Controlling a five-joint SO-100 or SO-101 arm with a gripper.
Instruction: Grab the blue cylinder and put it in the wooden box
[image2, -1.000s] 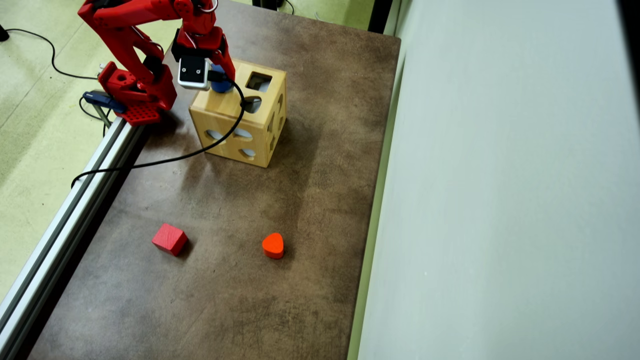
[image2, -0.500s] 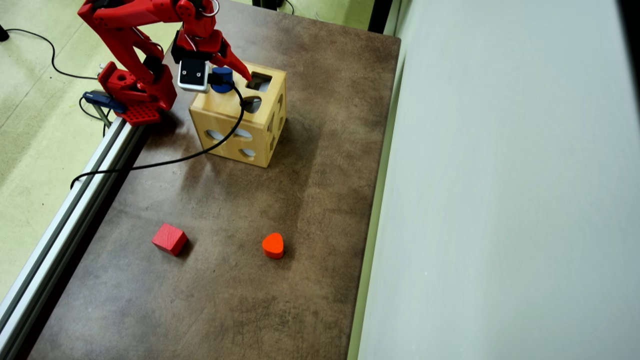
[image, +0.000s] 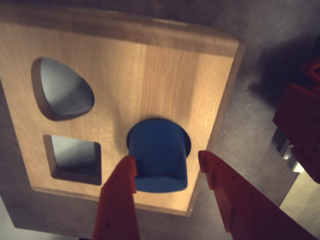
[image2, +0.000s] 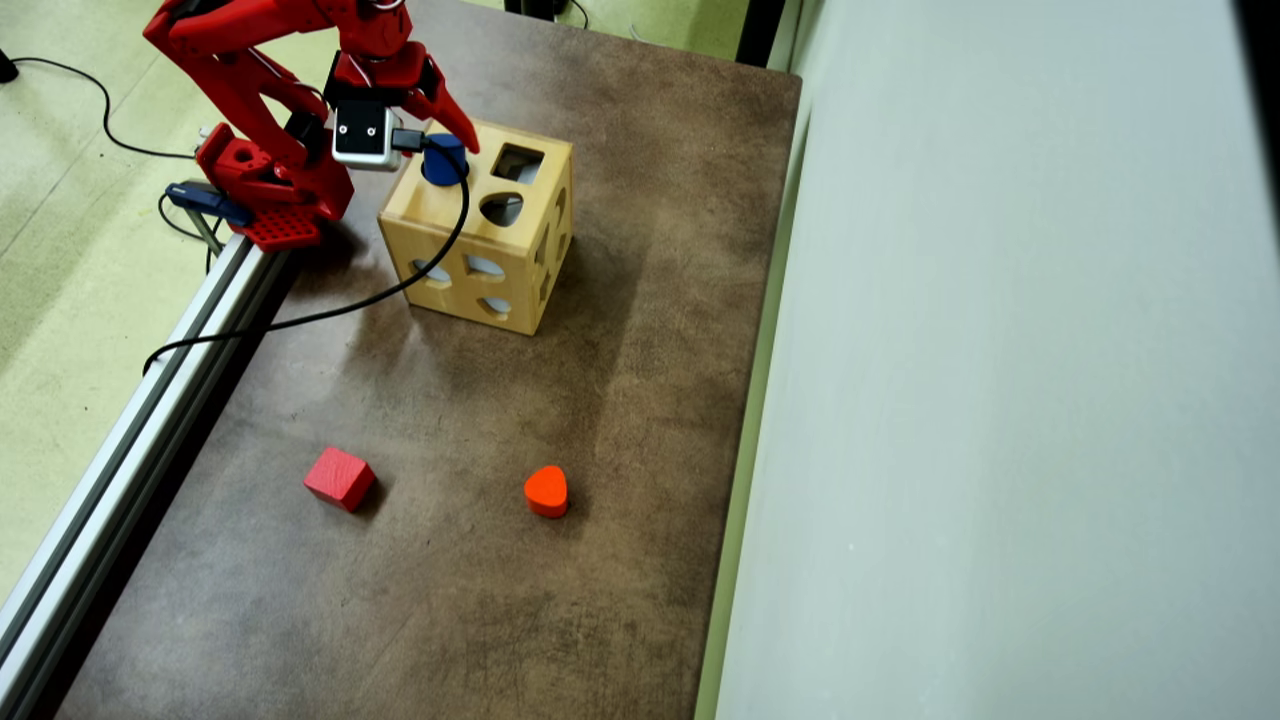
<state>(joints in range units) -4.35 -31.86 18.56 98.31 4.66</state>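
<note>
A: Overhead view first — the brown table (image2: 560, 420) is seen with the wooden box (image2: 470, 255) near its far left corner, beside the red arm's base. Well apart from it, near the front, lie a red cube (image2: 340, 478) and an orange heart block (image2: 546, 491).

B: And the blue cylinder (image: 159, 156)?

A: It is lodged in the round cutout of the box's top face, part of it standing proud — not dropped through, as judged from the wrist view. The square and heart-like cutouts beside it are empty.

B: Gripper (image: 171, 167)?

A: Jaws are spread. The left finger (image: 120, 200) appears to lie at the cylinder's edge; the right finger (image: 225, 185) is clear of it. Nothing is being squeezed.

B: Risks?

A: The cylinder looks slightly tilted in the hole, so it could be jammed against the rim. If the arm is lifted with that left finger dragging, the block could be tipped out onto the table. The box could also be nudged by a careless push.
</note>
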